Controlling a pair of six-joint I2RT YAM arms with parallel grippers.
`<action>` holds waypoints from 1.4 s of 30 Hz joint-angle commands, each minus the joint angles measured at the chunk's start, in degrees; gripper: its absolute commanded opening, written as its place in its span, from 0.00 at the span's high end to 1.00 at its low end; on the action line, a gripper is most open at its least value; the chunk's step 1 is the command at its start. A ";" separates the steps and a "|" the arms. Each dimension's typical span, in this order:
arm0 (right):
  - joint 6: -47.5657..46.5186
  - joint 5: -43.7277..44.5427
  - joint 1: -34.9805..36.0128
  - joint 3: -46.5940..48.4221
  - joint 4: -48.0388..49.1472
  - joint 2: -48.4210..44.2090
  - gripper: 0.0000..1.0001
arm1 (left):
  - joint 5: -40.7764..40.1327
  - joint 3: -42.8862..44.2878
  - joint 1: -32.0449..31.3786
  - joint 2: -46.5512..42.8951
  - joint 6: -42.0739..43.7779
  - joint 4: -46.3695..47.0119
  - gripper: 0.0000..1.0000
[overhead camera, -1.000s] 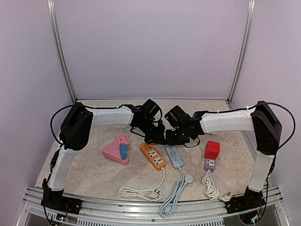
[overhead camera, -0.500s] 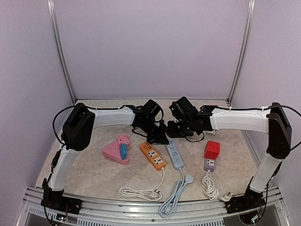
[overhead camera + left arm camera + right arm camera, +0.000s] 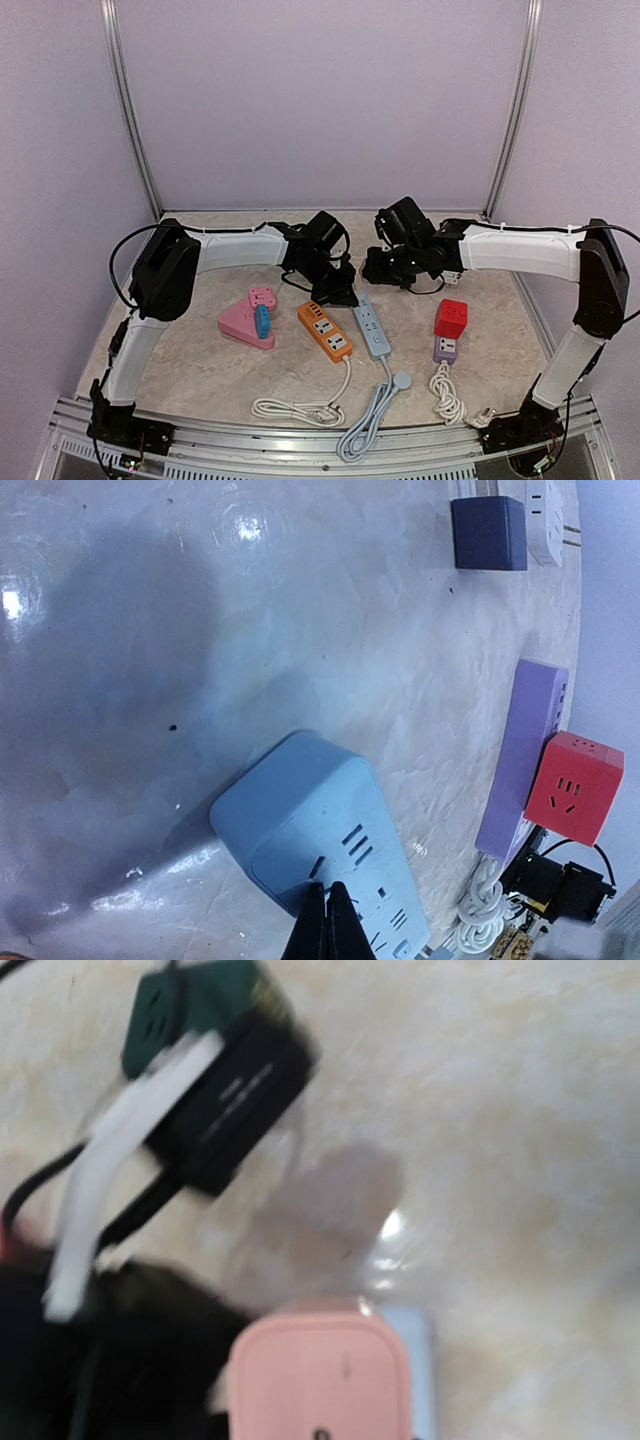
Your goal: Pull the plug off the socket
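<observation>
Blue-grey plastic is picked out first from the top external camera: the blue power strip (image 3: 372,332) lies flat, its far end pinned by the left gripper (image 3: 338,293), while the right gripper (image 3: 380,268) is held just beyond that end, clear of it. From the left wrist, the fingers (image 3: 316,928) are shown pinched together, tips pressed onto the strip's face; the slots nearest that end are empty. From the right wrist, a pink plug (image 3: 320,1370) is framed sharp against a smeared background, so it is judged clamped in that gripper, off the strip. The pull is judged done; only setting down is left. No brand or writing can be read.
</observation>
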 commanded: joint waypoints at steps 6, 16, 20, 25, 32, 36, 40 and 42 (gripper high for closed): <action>-1.12 -13.88 -11.01 -3.95 10.15 -1.84 1.00 | -8.24 1.20 -0.30 -7.37 6.54 -10.68 1.00; -1.24 -23.82 -15.66 1.53 18.46 10.16 0.99 | -12.16 -9.01 0.15 -18.53 6.74 -12.25 1.00; -0.01 -25.34 -15.85 2.23 21.41 14.19 0.97 | -13.36 -14.44 0.79 -23.46 6.06 -11.80 1.00; 0.83 -26.72 -16.05 2.31 22.55 17.22 0.93 | -14.21 -17.81 1.21 -26.99 5.57 -11.17 1.00; 1.10 -26.96 -16.24 1.34 22.55 18.71 0.80 | -14.12 -18.72 1.22 -27.79 5.37 -10.39 1.00; 1.11 -26.81 -16.50 0.62 22.53 18.34 0.72 | -13.85 -18.43 1.22 -27.40 5.31 -10.15 1.00; 0.42 -26.15 -16.79 0.55 20.87 17.96 0.63 | -13.59 -18.12 1.30 -26.85 5.38 -9.98 1.00; -0.18 -25.57 -16.91 0.58 19.92 17.79 0.60 | -13.45 -17.84 1.30 -26.59 5.29 -9.89 1.00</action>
